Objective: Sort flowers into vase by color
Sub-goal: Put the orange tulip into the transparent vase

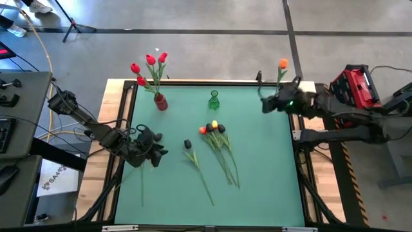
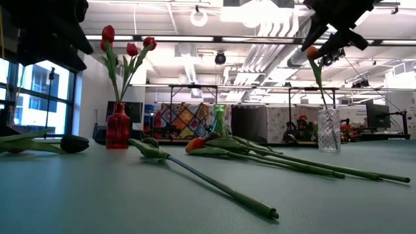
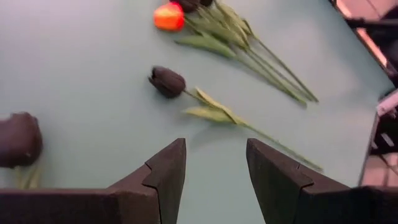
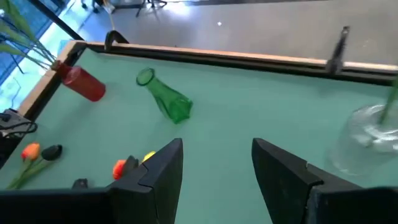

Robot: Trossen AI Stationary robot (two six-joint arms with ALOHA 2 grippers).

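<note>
- Flowers lying loose mid-table: a bunch of orange, yellow and black heads (image 1: 213, 127) with stems crossing, and a single black flower (image 1: 188, 144) just beside it on the left arm's side.
- Sitting by the left gripper (image 1: 156, 149), one more black flower (image 3: 18, 139), its stem running toward the table's near edge.
- Hovering over the left part of the table (image 1: 257, 193), that left gripper, fingers (image 3: 165, 171) spread apart, pinching nothing.
- Standing at the far left, a red vase (image 1: 160, 102) holding four red flowers (image 1: 149, 66).
- Standing at the far middle, a green vase (image 1: 214, 100), holding nothing.
- Holding one orange flower (image 1: 282, 64) upright at the far right, a clear vase (image 2: 329, 130).
- Hanging just beside that clear vase, the right gripper (image 1: 265, 103), fingers (image 4: 158, 165) spread wide, gripping nothing.
</note>
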